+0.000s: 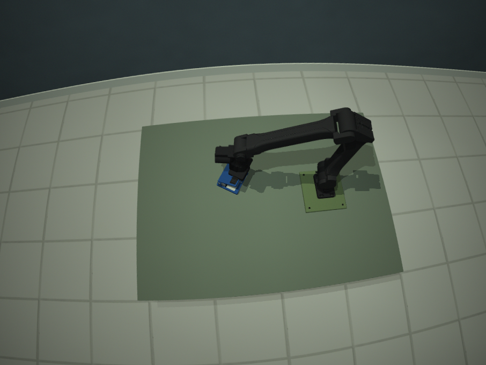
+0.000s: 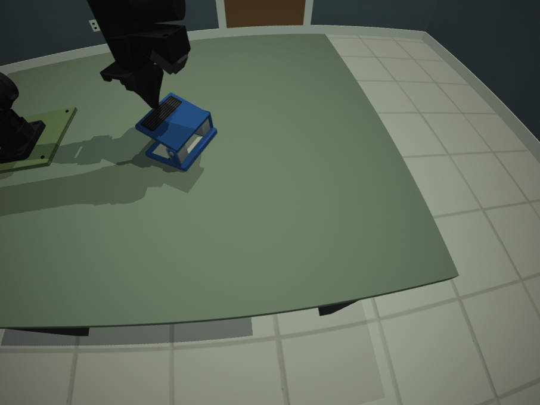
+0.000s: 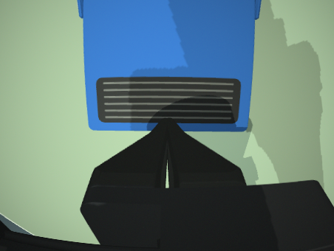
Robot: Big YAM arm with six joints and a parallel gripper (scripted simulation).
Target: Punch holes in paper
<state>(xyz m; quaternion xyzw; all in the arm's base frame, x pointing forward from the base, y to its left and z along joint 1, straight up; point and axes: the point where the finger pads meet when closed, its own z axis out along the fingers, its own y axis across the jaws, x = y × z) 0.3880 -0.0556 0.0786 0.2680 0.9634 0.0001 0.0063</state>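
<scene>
Green table (image 2: 283,174): base plate (image 2: 65,117) (beside punch (image 2: 185,126)).

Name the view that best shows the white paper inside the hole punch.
Exterior: the paper shows through the punch's open side under the raised lever. Top gives only a white sliver at the base edge; in wrist the lever hides it.

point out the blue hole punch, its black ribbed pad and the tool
blue hole punch (image 2: 185,124), exterior view, on the flat blue lever top
black ribbed rubber pad (image 3: 168,100), wrist view, on the pad's middle ribs
black tool (image 3: 167,125), wrist view, at the shut fingertips by the pad's near edge
</scene>
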